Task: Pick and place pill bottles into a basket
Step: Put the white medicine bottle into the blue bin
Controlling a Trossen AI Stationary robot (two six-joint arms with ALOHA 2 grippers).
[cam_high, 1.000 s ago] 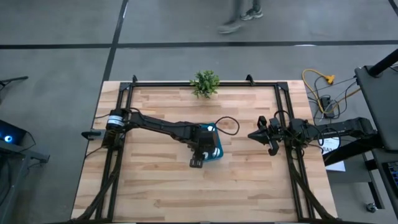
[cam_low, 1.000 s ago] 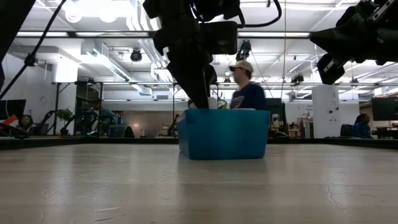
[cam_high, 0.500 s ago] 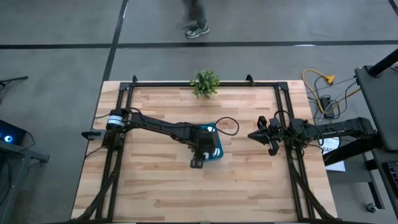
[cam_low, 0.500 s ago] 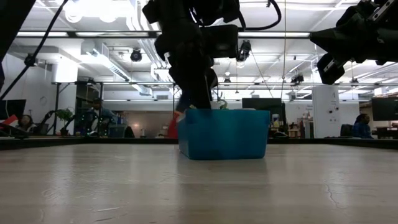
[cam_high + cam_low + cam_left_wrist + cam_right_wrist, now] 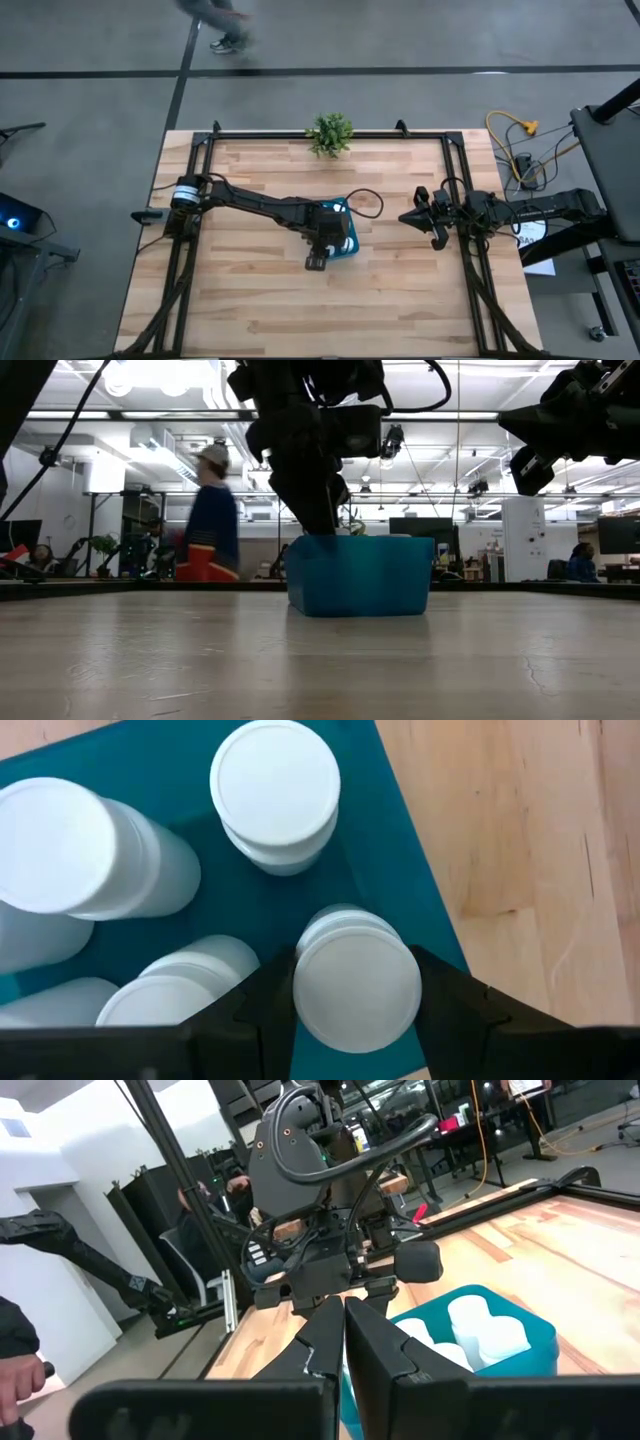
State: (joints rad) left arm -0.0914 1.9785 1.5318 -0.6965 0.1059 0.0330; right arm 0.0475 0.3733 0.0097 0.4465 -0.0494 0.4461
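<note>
So the left gripper (image 5: 355,982) is down inside the basket (image 5: 349,240), and its jaws are clamped on either side of one pill bottle (image 5: 357,982), cap facing the wrist camera. That held bottle sits in the corner of the basket nearest the bare wood of the desk (image 5: 250,290).

The bottles are plain white cylinders with flat round white caps, no label showing from this side. In the left wrist view there's one upright bottle (image 5: 276,792) farther off, a tilted one (image 5: 90,850) leaning beside it, and another cap (image 5: 170,995) just next to the held bottle, plus bits of more at the edge. The basket itself is teal-blue with rounded corners.

From above you barely see any of this; the arm covers most of the basket and only a blue sliver shows. The low view gives the basket wall (image 5: 360,575) side-on with the left arm dropping into it, bottles hidden. The right wrist view does catch a few white caps (image 5: 478,1325) over the rim.

The right gripper (image 5: 412,216) hangs off to the side, well apart from the basket, jaws closed on nothing. A person (image 5: 208,515) walks past in the room behind.
</note>
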